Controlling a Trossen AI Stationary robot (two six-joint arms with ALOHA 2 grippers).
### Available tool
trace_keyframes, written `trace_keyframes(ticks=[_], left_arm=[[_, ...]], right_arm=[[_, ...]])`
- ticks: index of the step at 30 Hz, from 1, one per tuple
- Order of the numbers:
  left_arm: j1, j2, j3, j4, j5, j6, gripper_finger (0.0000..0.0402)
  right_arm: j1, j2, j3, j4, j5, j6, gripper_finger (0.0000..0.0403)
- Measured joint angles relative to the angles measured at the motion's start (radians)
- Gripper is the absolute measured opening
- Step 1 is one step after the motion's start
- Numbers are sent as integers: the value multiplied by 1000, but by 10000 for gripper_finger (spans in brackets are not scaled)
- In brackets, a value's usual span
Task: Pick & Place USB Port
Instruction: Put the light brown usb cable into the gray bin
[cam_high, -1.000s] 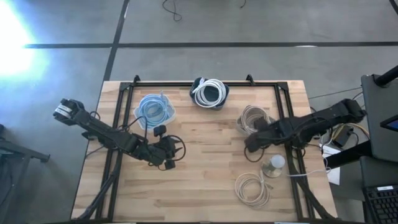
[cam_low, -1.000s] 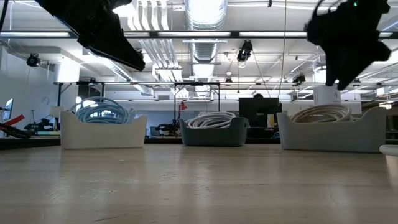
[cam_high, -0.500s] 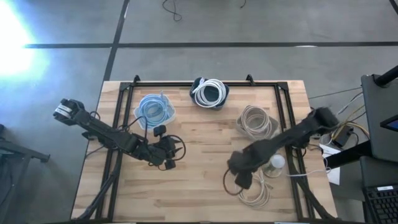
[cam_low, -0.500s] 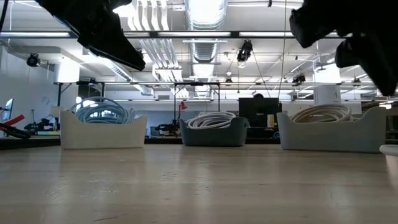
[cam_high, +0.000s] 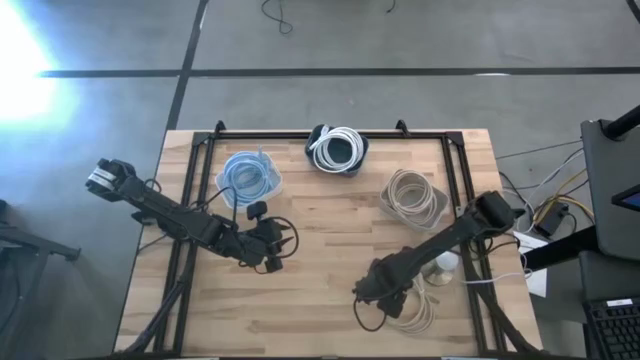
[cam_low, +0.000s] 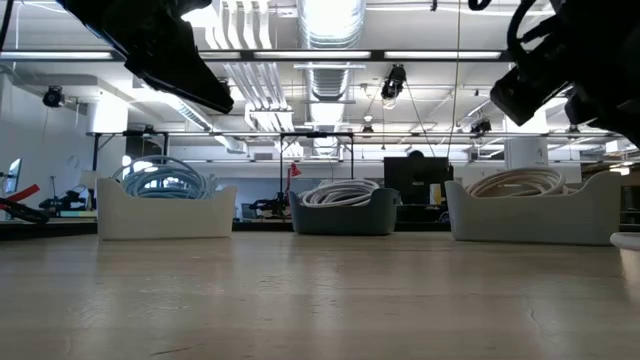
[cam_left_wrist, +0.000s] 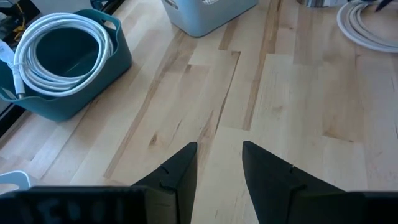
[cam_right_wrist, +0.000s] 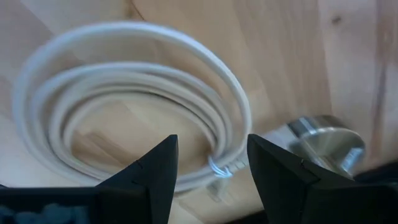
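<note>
Three bins along the far side of the desk (cam_high: 330, 230). Pale blue-white bin (cam_high: 250, 178) at about 10 o'clock from desk centre holds a light blue cable coil (cam_low: 162, 177). Dark teal bin (cam_high: 336, 150) at 12 o'clock holds a white cable coil (cam_left_wrist: 59, 38), wound around the inside wall with the middle bare. Third bin (cam_high: 410, 195) at 2 o'clock holds a beige cable coil (cam_low: 515, 181); its walls are mostly hidden under the coil from above.

Loose off-white cable coil (cam_high: 412, 303), the task's thing, lies flat on the desk at about 5 o'clock, outside any bin. A plug end shows at the coil's edge in the right wrist view. Small round metal piece (cam_high: 441, 264) stands just beside the coil, toward the beige bin.

Right pincer (cam_right_wrist: 210, 163) hangs above the loose coil's rim, fingers spread moderately wide, nothing between them. Cannot tell if the fingers touch the cable.

Left pincer (cam_left_wrist: 217, 165) sits at about 8 o'clock, above bare desk, fingers narrowly apart, holding nothing, pointed toward the right side of the desk.
</note>
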Motion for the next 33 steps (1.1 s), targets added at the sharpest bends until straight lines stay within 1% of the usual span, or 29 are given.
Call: trace_keyframes(ticks=[5,11,19,29,33], left_arm=[[0,0,0,0,0,0,135],[0,0,0,1,0,4,135],[0,0,0,0,0,7,135],[0,0,0,0,0,9,135],[0,0,0,0,-4,22,135]], right_arm=[[1,-27,-17,-31,10,-4,187],[0,-51,-92,-8,9,10,187],[0,-51,-199,167,-92,17,187],[7,-54,-287,224,-100,76,186],[11,-57,-306,268,-102,74,162]])
